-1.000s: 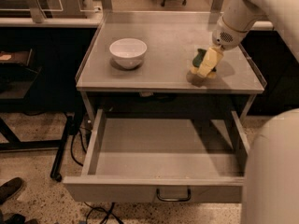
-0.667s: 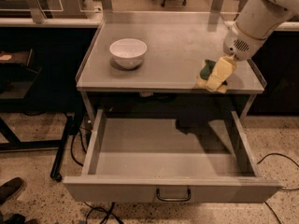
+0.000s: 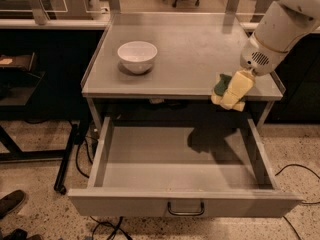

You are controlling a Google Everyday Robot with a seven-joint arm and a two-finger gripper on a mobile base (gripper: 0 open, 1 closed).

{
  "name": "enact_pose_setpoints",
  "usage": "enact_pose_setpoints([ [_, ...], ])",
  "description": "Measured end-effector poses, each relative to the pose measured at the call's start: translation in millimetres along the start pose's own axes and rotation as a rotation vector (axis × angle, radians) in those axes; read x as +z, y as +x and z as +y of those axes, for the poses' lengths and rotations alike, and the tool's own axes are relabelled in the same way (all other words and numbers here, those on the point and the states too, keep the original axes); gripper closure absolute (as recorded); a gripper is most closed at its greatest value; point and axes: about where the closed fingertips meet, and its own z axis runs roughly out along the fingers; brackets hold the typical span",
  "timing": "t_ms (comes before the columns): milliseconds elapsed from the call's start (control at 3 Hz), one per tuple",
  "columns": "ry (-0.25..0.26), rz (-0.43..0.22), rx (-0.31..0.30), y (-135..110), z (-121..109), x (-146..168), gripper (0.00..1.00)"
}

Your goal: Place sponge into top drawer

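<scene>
Half past the table's point(image 3: 190, 49) front right edge, holds the sponge point(image 3: 220, 85) pinched tight in the gripper point(image 3: 231, 97), green side leftward, above the open top drawer's point(image 3: 185, 198) right rear, probably needing to clear the table edge before lowering.

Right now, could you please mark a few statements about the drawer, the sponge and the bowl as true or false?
1. The drawer is pulled open. True.
2. The sponge lies inside the drawer. False: the gripper is shut on it at the front right edge of the table, above the drawer's back right corner.
3. The bowl stands on the table. True.
4. The gripper hangs right over the bowl. False: it is far to the right of the bowl, well apart from it.
</scene>
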Motion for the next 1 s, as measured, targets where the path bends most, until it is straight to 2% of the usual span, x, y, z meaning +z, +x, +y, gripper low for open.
enact_pose_setpoints([
  [333,0.009,0.008,0.011,0.9,7.7,0.7,1.0],
  [667,-0.036,0.018,0.053,3.3,29.4,25.3,1.0],
  [1000,-0.127,0.038,0.063,2.9,53.6,65.4,1.0],
])
